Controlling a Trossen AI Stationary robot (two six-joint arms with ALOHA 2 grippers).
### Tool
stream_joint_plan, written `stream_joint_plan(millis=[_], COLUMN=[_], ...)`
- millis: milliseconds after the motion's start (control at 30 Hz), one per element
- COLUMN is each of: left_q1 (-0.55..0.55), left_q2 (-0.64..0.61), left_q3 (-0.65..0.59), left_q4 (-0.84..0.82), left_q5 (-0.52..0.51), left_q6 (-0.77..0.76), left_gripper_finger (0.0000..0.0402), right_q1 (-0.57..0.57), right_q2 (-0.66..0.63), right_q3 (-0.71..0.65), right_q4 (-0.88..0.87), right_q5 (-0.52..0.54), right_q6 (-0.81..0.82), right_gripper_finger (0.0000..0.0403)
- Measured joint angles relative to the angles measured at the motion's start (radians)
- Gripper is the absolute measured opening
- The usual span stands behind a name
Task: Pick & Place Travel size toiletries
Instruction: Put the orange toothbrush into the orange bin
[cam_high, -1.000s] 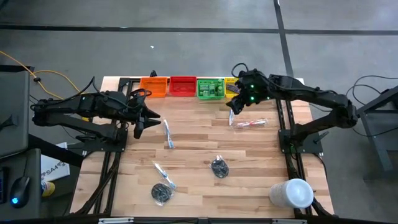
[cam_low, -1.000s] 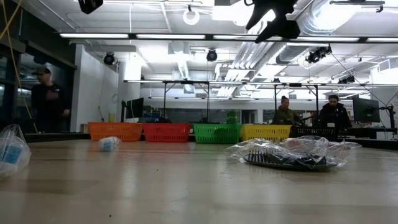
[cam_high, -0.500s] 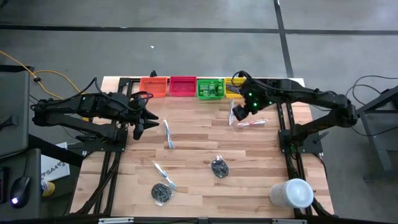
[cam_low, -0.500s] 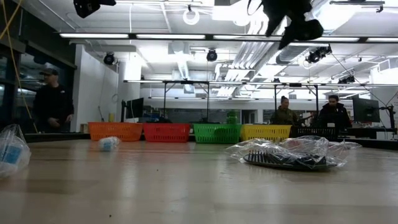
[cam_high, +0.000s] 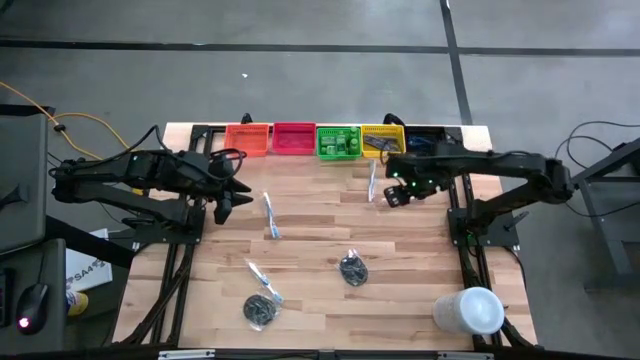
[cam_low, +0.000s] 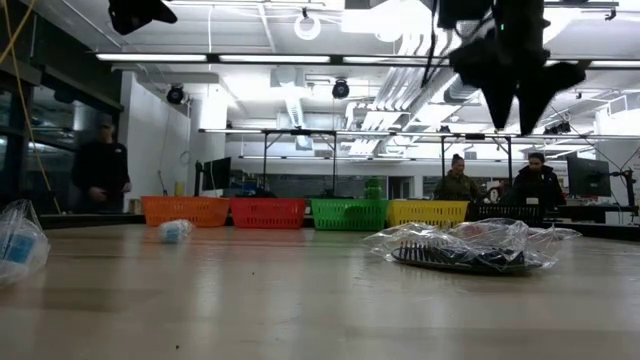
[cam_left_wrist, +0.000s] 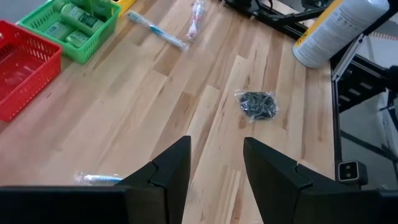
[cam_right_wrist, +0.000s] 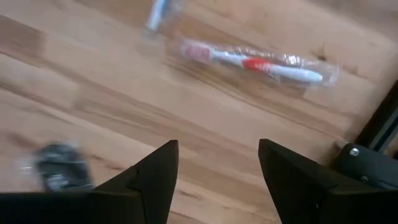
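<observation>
My right gripper (cam_high: 393, 193) (cam_right_wrist: 217, 180) hangs open above the table's far right part, over a clear-wrapped red-and-white toothbrush (cam_right_wrist: 252, 62) that lies flat on the wood. A blue-white toothbrush (cam_high: 373, 181) (cam_right_wrist: 158, 12) lies beside it. My left gripper (cam_high: 222, 200) (cam_left_wrist: 214, 168) waits open at the left, above the table. More wrapped toothbrushes (cam_high: 270, 215) (cam_high: 262, 280) and two dark round bundles (cam_high: 352, 268) (cam_high: 260, 310) lie flat mid-table. The green bin (cam_high: 338, 142) holds stubby green bottles (cam_left_wrist: 68, 25).
Orange (cam_high: 248, 138), red (cam_high: 293, 138), green and yellow (cam_high: 383, 140) bins line the far edge. A large white cylinder (cam_high: 468, 310) lies at the near right corner. Bare wood lies between the items. People stand in the room beyond the table (cam_low: 100, 170).
My right gripper has moved from beside the yellow bin toward the table's near and right edges and has come down, now hanging over the red-and-white toothbrush. The yellow bin, earlier partly covered by the arm, now shows whole. A person in the background has walked to the right.
</observation>
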Motion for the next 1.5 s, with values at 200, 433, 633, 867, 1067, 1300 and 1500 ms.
stream_joint_plan(millis=[200,433,633,867,1067,1300,1500], left_q1=[0.0,0.0,0.0,0.0,0.0,0.0,0.0], left_q2=[0.0,0.001,0.022,0.041,0.04,0.04,0.04], left_q3=[0.0,0.0,0.0,0.0,0.0,0.0,0.0], left_q4=[0.014,0.006,-0.002,-0.002,-0.002,-0.002,-0.019], left_q5=[-0.01,-0.011,-0.026,-0.063,-0.082,-0.085,-0.085], left_q6=[-0.025,-0.09,-0.178,-0.219,-0.238,-0.259,-0.259], left_gripper_finger=[0.0149,0.0149,0.0149,0.0149,0.0149,0.0149,0.0149], right_q1=[0.003,0.002,-0.02,-0.106,-0.168,-0.236,-0.283], right_q2=[0.043,0.12,0.209,0.308,0.306,0.305,0.305], right_q3=[-0.109,-0.162,-0.164,-0.165,-0.166,-0.166,-0.166], right_q4=[0.064,0.198,0.241,0.238,0.235,0.257,0.265], right_q5=[0.038,0.06,0.061,0.027,0.081,0.08,0.086], right_q6=[-0.192,-0.588,-0.814,-1.002,-1.099,-1.206,-1.271], right_gripper_finger=[0.0217,0.0217,0.0217,0.0217,0.0217,0.0217,0.0202])
